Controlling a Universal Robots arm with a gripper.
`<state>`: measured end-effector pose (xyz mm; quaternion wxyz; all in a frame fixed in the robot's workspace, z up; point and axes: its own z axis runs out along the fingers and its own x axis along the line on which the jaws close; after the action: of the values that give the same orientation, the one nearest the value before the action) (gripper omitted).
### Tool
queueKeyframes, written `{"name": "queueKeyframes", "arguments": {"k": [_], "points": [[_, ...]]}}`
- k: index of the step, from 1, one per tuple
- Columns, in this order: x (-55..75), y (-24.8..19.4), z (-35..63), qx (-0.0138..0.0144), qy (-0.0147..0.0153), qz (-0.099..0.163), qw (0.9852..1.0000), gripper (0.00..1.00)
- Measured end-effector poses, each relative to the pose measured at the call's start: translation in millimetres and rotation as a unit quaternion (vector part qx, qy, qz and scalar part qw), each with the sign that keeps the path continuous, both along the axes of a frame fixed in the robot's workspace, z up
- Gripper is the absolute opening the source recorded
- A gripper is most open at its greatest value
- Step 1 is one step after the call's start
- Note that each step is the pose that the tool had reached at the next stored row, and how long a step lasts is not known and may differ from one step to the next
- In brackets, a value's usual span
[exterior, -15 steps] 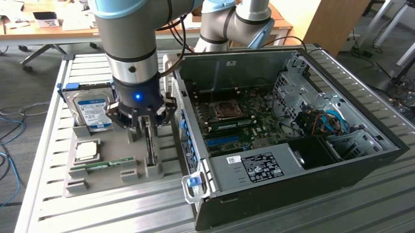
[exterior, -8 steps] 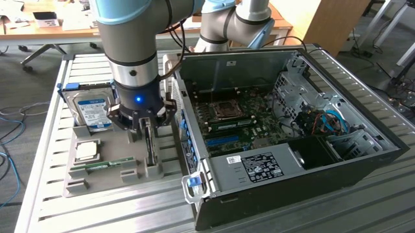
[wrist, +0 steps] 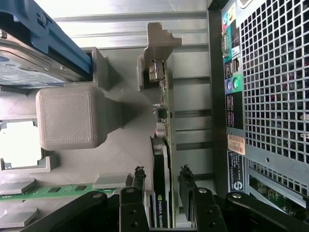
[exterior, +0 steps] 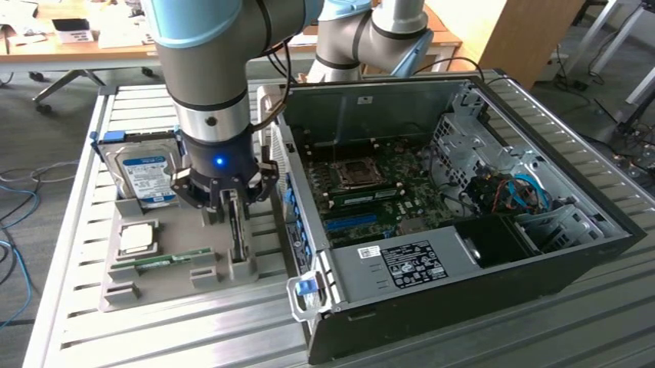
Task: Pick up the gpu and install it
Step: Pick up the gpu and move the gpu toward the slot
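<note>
Fingers (wrist: 138, 182) of your gripper (wrist: 162, 178) stand spread astride the gpu (wrist: 161, 150); closing crooked could wedge it in its holder (wrist: 158, 38).

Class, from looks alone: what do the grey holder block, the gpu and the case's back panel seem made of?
The grey holder block: probably 3D-printed plastic, matte, with fine layered ridges.
The gpu: green circuit board, likely fibreglass laminate, with shiny metal parts.
The case back panel: seemingly sheet metal, dull grey, punched with square holes.

The gpu (exterior: 238, 230) stands on edge in the tray (exterior: 153, 295) on the worktop (exterior: 205, 337), between the hard drive (exterior: 143, 176) and the computer case (exterior: 461, 291), the pincer (exterior: 233, 201) astride it.
</note>
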<state>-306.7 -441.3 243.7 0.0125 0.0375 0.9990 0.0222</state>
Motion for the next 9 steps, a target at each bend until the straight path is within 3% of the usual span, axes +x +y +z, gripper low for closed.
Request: {"name": "queueKeyframes", "arguments": {"k": [9], "points": [[0.0,0.0,-1.6,0.0001,-0.0001,0.0,1.0,0.43]]}}
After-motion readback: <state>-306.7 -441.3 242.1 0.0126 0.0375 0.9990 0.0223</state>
